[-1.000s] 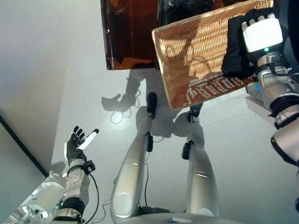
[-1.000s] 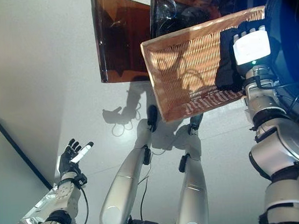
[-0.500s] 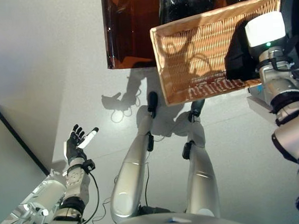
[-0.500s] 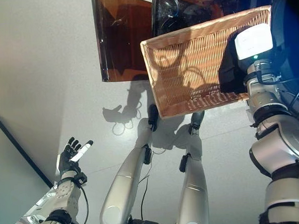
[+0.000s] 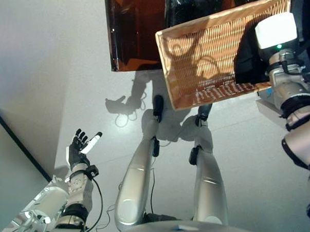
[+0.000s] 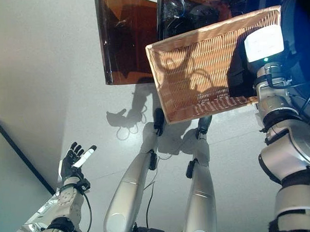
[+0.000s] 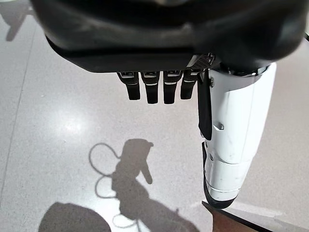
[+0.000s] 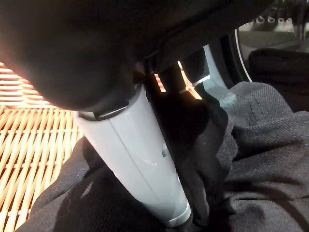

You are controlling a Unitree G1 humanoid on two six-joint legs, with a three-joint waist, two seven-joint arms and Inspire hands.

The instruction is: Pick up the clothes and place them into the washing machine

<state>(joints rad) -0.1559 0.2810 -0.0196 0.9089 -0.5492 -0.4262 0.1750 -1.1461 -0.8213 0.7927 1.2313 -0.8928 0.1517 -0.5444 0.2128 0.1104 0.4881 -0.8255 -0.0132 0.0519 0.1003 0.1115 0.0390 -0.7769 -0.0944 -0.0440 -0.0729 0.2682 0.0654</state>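
A dark garment (image 5: 247, 63) hangs over the right end of a tilted wicker basket (image 5: 204, 57). My right hand (image 6: 255, 57) is at that end, and in the right wrist view its white-covered thumb (image 8: 145, 164) presses into the dark cloth (image 8: 251, 159), pinching it. The hand's other fingers are hidden in the cloth. Past the hand the right wrist view shows a round pale rim (image 8: 227, 67) with more dark fabric (image 8: 277, 63) behind it. My left hand (image 5: 80, 148) is low at the left, open and empty, fingers (image 7: 157, 89) straight above the floor.
A brown tinted panel (image 5: 133, 29) and a dark glossy opening (image 5: 196, 3) stand behind the basket. A dark blue surface (image 6: 301, 17) rises at the far right. A dark strip (image 5: 17, 142) runs along the floor at the left.
My right hand has closed its fingers on the dark cloth at the basket's end. The left hand has not moved.
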